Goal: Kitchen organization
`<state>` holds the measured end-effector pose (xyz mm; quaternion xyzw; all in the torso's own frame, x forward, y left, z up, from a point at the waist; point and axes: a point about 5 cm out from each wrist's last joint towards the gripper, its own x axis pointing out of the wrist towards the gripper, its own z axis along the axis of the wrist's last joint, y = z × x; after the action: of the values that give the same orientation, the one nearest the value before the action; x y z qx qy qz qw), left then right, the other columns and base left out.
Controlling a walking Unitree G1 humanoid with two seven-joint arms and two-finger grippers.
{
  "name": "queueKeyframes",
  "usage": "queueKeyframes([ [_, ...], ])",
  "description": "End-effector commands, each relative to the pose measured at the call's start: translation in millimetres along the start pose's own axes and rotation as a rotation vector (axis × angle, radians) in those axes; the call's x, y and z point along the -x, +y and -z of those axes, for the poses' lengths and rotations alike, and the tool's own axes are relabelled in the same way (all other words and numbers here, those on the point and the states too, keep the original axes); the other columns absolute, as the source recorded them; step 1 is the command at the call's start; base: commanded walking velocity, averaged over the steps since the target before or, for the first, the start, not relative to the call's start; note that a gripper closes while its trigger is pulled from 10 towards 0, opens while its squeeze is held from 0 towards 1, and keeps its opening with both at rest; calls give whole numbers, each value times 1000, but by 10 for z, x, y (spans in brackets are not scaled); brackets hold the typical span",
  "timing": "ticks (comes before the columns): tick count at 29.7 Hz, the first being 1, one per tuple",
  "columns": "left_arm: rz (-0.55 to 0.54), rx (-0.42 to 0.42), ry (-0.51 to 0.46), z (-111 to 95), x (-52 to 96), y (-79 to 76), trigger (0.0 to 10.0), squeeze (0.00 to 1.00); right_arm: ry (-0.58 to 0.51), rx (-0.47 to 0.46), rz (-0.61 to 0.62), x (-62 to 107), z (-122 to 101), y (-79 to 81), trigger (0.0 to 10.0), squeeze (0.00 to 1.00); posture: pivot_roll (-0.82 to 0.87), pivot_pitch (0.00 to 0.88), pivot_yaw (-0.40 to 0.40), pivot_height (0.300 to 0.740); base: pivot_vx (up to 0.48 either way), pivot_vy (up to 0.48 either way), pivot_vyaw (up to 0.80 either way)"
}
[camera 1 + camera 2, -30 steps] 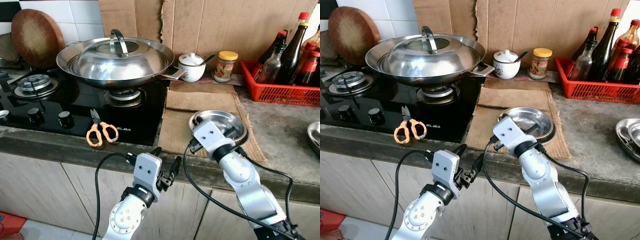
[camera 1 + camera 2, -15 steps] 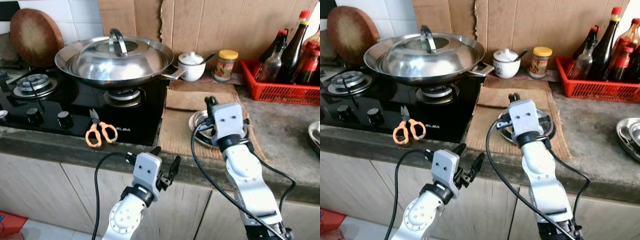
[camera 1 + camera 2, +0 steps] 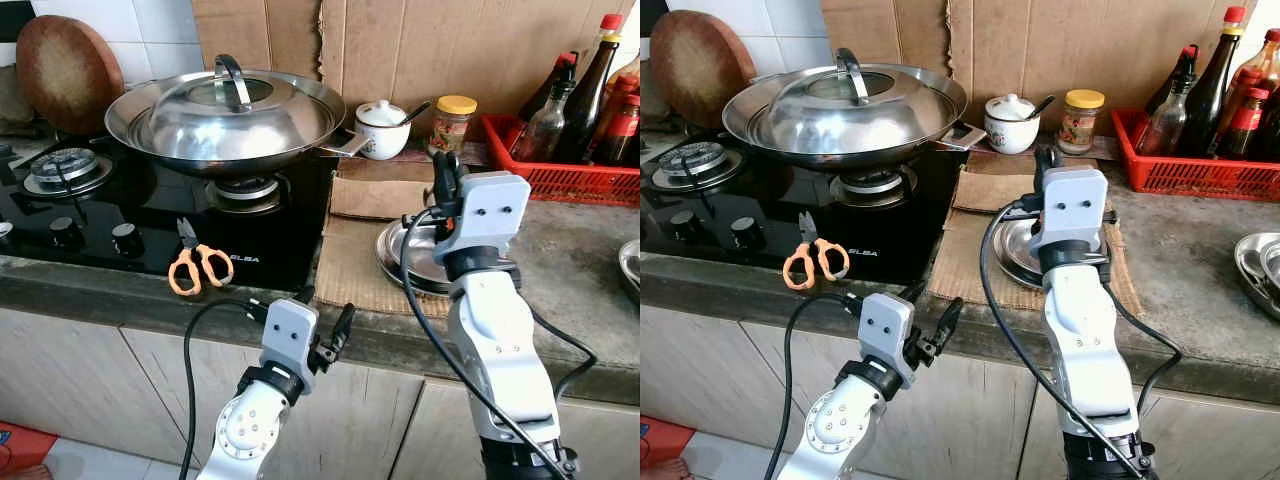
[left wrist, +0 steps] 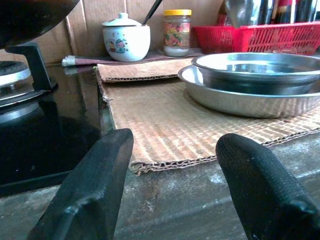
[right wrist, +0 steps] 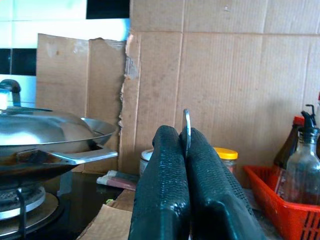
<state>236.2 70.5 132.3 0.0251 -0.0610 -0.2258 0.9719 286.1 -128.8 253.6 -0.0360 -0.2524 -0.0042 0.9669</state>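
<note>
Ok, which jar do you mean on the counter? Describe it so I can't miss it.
Start at the wok on the stove and go right along the cardboard backing, past the white lidded pot. The jar stands next, before the red basket: small, glass, with a yellow lid.

Left arm: low before the counter edge, forearm angled up.
Left gripper [image 3: 322, 318]: fingers [image 4: 90, 195] spread apart, nothing between them.
Right arm: raised upright above the counter.
Right gripper [image 5: 186, 150]: fingers pointing up, pressed together.
</note>
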Motion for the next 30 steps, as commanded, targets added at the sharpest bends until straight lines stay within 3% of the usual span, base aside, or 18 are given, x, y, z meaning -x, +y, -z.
queueKeyframes([
  [1,-1,-16,13,25,-3,8,10000,0,-36,-15,9,-32,-100,-9,0,0,106,0,-28,740,-270,0,0],
  [22,4,-32,16,36,-15,12,10000,0,-85,-31,48,-118,-240,-71,0,0,109,0,-24,740,-311,0,0],
  [30,11,-35,17,43,-8,7,10000,0,17,2,59,67,-7,-129,0,0,105,0,-20,740,-332,0,0],
])
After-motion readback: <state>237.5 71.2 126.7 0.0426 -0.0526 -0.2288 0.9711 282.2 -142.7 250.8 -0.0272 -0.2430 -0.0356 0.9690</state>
